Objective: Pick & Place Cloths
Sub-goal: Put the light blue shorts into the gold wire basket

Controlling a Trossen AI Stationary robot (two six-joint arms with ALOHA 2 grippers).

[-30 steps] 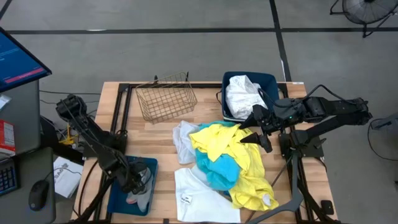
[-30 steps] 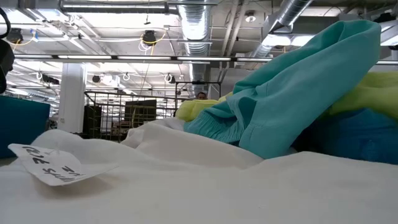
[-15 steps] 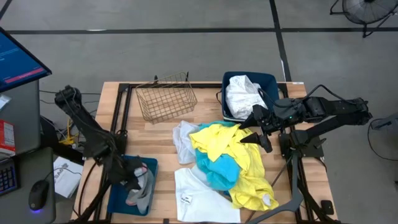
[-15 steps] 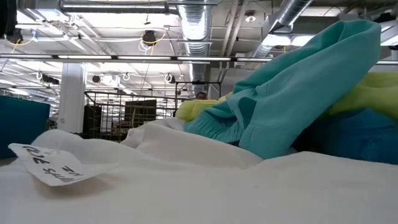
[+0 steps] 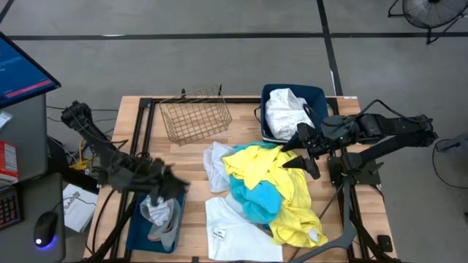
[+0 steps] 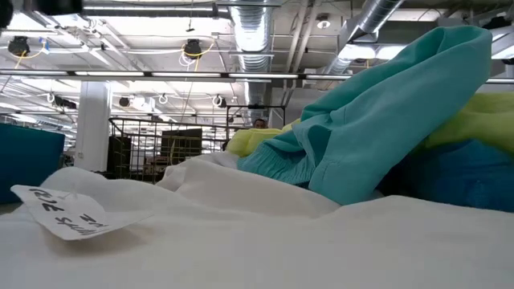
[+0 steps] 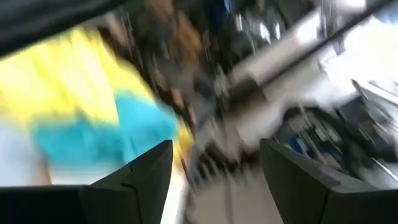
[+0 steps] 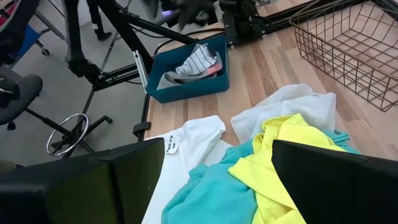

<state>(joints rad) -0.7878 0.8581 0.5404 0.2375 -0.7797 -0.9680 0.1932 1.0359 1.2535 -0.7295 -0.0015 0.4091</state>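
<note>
A pile of cloths lies mid-table: a yellow one [image 5: 263, 169], a teal one [image 5: 256, 199], a white one with a tag [image 5: 235, 228] and a pale grey one [image 5: 214, 164]. Striped and grey socks [image 5: 161, 218] lie in the dark blue bin [image 5: 136, 232] at the near left. A white cloth [image 5: 285, 111] fills the far right bin [image 5: 319, 95]. My left gripper [image 5: 172, 187] is open and empty, high above the left bin's far right corner. My right gripper [image 5: 292, 153] is open and empty above the yellow cloth's right edge. The low view shows the teal cloth [image 6: 385, 104] on the white one [image 6: 241, 233].
A copper wire basket [image 5: 196, 117] stands at the far middle, left of the right bin. Bare wood shows between the basket and the left bin. A monitor and desk stand off the table's left. The right wrist view shows the left bin [image 8: 186, 84] and the basket [image 8: 348, 50].
My left gripper has risen out of the near left bin, tipped up from pointing down to nearly level, and swung toward the table's right, toward the cloth pile. The socks have stayed in the bin. My right arm has kept still.
</note>
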